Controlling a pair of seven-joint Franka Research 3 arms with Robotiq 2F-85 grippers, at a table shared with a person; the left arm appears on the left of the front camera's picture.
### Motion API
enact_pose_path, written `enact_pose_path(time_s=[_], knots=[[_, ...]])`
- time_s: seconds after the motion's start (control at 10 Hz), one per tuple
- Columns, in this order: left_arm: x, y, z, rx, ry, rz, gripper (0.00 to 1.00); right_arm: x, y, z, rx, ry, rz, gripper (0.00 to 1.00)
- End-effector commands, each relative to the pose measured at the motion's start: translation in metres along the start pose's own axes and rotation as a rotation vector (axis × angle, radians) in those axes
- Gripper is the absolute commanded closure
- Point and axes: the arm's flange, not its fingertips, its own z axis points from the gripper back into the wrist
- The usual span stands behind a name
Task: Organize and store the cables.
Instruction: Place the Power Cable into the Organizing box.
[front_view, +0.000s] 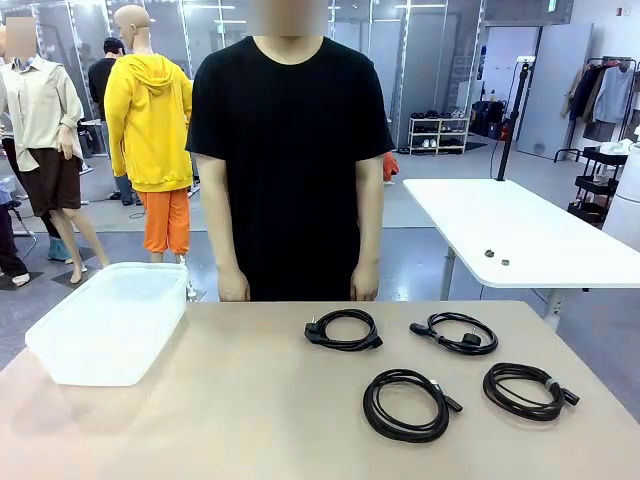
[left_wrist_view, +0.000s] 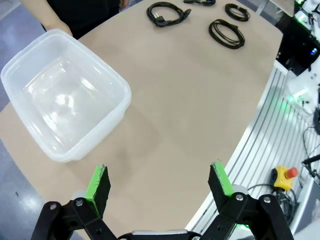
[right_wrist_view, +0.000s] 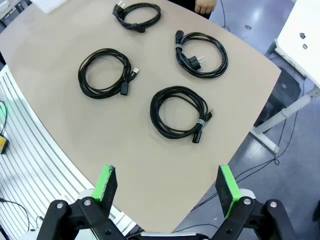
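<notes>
Several coiled black cables lie on the beige table's right half: one far coil (front_view: 344, 329) (right_wrist_view: 138, 15) (left_wrist_view: 167, 12), another far coil to its right (front_view: 455, 333) (right_wrist_view: 201, 54), a near middle coil (front_view: 407, 404) (right_wrist_view: 104, 72) (left_wrist_view: 227, 33) and a near right coil (front_view: 526, 390) (right_wrist_view: 179, 112). My left gripper (left_wrist_view: 160, 182) is open, high above the table's near left edge beside the tub. My right gripper (right_wrist_view: 167, 185) is open, hovering over the table's near right edge, the coils ahead of it. Nothing sits between either pair of fingers.
A clear plastic tub (front_view: 112, 320) (left_wrist_view: 62, 95) stands empty at the table's left. A person in a black shirt (front_view: 290, 150) stands at the far edge, hands (front_view: 233, 287) hanging just behind it. A white table (front_view: 520, 225) is off to the right.
</notes>
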Motion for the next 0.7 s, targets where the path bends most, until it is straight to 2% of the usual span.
enact_pose_path(time_s=[0.0,0.2,0.3,0.6], knots=[[-0.038,-0.047,-0.030,-0.009,-0.006,-0.009,0.00,-0.037,0.047,-0.034,0.014,-0.025,0.025,0.00],[-0.037,-0.047,-0.026,0.030,-0.026,0.050,0.00,-0.031,0.053,-0.035,-0.006,-0.016,0.011,0.00],[-0.004,0.000,0.004,0.004,0.004,0.011,0.00,0.000,0.000,0.001,0.002,-0.005,0.000,0.00],[-0.004,0.000,0.004,0.004,0.004,0.011,0.00,0.000,0.000,0.001,0.002,-0.005,0.000,0.00]])
